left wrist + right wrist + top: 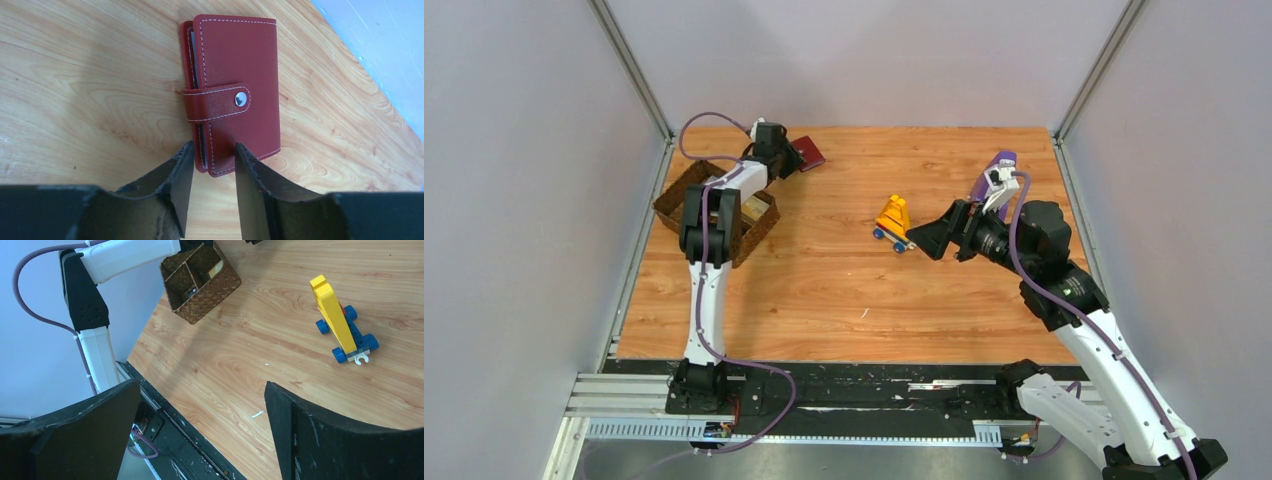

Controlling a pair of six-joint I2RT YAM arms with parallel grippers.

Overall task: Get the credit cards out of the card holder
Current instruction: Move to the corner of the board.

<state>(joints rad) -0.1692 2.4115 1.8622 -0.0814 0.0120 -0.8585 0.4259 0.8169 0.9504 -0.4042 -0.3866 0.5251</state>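
Left wrist view: the card holder (pixel 235 65) lies flat and closed on the table (pixel 90 90), its snap tab fastened across the dark red cover. The left pincer (pixel 214 150) stands partly open, and the holder's near end sits between its two dark fingers (pixel 177 175). Nothing is clamped, and whether either finger touches the leather cannot be told.

In the top external view the holder is at about 11 o'clock on the table, near the far edge. The brown wicker basket (pixel 686 180) is just beside it toward 9 o'clock, under the left arm. A yellow toy on blue wheels (pixel 892 220) stands near the middle of the table. The right pincer (pixel 929 240) hovers at about 3 o'clock, just beside the toy, with a purple stand (pixel 994 180) behind it.

The right wrist view shows that pincer spread wide with nothing held.
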